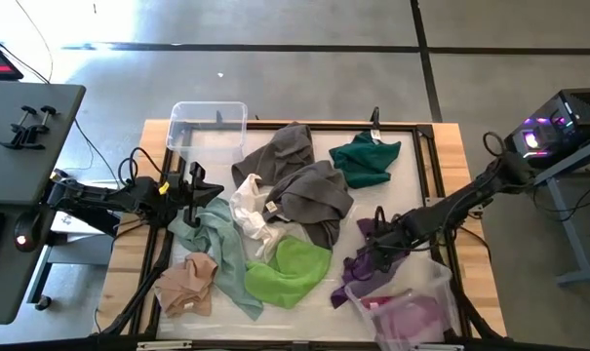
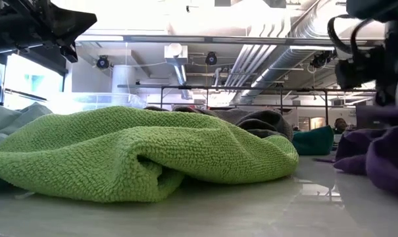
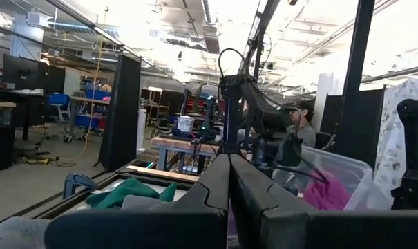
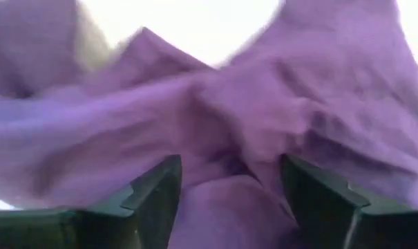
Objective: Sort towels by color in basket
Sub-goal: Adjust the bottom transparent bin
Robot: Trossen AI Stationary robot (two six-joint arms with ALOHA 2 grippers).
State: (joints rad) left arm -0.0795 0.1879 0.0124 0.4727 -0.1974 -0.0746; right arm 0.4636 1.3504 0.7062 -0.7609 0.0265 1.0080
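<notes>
I see the white-topped table (image 1: 412, 146) with its dark frame, and most towels lie heaped in its middle. The two grey towels (image 1: 309, 190) sit at the centre, the lime green towel (image 1: 290, 271) nearer me, the pale mint towel (image 1: 221, 244) to its left, the white towel (image 1: 248, 210) between mint and grey, the peach towel (image 1: 187, 285) at the near left and the dark teal towel (image 1: 365, 159) at the far right. A clear empty bin (image 1: 207, 127) stands at the far left; a second clear bin (image 1: 421, 307) at the near right holds the magenta towel (image 1: 412, 317). My right gripper (image 4: 229, 200) is down on the purple towel (image 4: 264, 117) just beside that bin, its fingers spread with purple folds between them, not clamped. My left gripper (image 3: 229, 181) waits at the left edge, fingers pressed together, empty.
</notes>
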